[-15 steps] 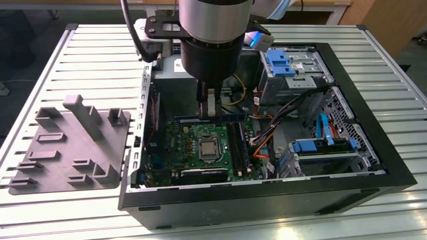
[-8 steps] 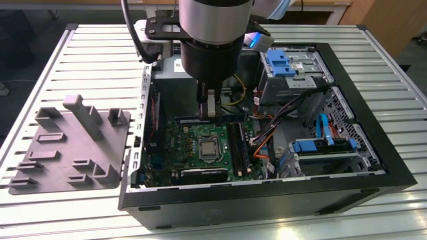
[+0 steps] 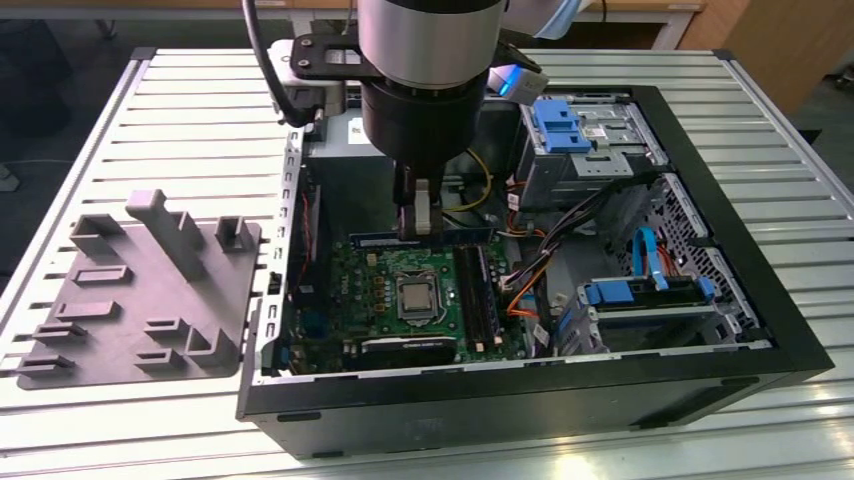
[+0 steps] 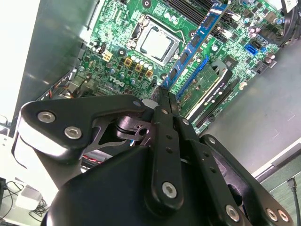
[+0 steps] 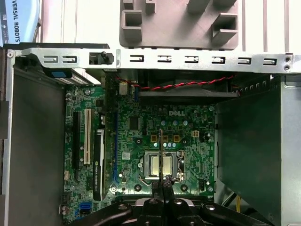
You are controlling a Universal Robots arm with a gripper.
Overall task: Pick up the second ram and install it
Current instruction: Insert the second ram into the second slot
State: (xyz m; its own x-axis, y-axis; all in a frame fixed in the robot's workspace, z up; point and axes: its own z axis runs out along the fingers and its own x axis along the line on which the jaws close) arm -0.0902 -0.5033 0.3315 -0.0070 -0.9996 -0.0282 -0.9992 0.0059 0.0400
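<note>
gripper (image 4: 162, 89): linkage lying closest to the lens in both wrist views; jaws are being pressed together on the second ram (image 4: 196, 40), pinching it flat between them.

second ram: blue stick being held clear above the motherboard (image 5: 193, 155), near the processor (image 4: 155, 42). In the first wrist view its thin edge is being seen crossing in front of the processor. No slot is being touched.

memory slots (image 3: 477, 295): long black pair just beside the processor, on the exterior view's right. The stick is judged to be lying crosswise to them. For a clean seating its long edge is to be brought parallel to a free slot, the notch being matched and the end latches being checked open. Pressure is best applied straight down and evenly, since a tilted stick is likely to bind.

orange cables (image 3: 523, 290): being draped just past the slots, on the side away from the processor; judged the likeliest snag.

graphics card (image 5: 99, 162): standing on the processor's near side in the exterior view, apart from the slots.

case (image 3: 747, 330): its walls are enclosing the board, limiting sideways approach.

grey fixture (image 3: 147, 290): lying outside the case, well apart from the processor.
</note>
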